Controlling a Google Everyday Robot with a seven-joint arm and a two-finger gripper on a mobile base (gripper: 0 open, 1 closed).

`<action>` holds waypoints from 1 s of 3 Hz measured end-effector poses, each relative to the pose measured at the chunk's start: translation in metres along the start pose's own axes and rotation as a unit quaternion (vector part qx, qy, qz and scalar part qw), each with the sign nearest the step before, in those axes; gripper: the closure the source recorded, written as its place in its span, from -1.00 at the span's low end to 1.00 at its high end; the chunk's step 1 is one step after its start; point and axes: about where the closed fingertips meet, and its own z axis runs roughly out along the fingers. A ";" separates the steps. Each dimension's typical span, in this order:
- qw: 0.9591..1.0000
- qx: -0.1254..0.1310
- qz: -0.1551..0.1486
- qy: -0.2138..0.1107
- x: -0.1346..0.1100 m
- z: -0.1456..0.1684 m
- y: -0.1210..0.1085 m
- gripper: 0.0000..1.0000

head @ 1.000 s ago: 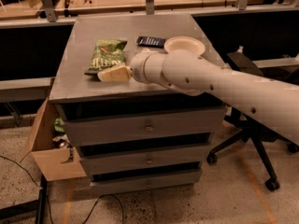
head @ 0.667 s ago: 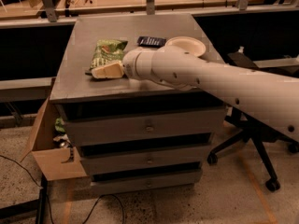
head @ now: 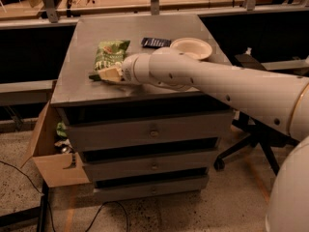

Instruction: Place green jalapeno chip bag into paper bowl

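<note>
Green jalapeno chip bag, in the camera view, lies flat on the counter, at 9 o'clock from the paper bowl and well apart from it. The gripper touches the bag's 6 o'clock edge; whether its jaws are clamped I cannot tell. The bowl looks empty, so lifting, carrying and release seem left to do.

Dim warm light, deep shadows, end effector by front edge of cabinet top

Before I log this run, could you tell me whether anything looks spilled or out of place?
Nothing stands out: the green jalapeno chip bag lies flat, paper bowl upright, gripper at the bag's near end.
</note>
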 end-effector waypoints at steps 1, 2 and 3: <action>1.000 -0.002 -0.006 0.001 0.000 0.004 0.002 0.28; 0.999 0.025 -0.022 -0.018 -0.018 -0.014 -0.011 0.76; 0.996 0.074 -0.038 -0.039 -0.040 -0.046 -0.035 1.00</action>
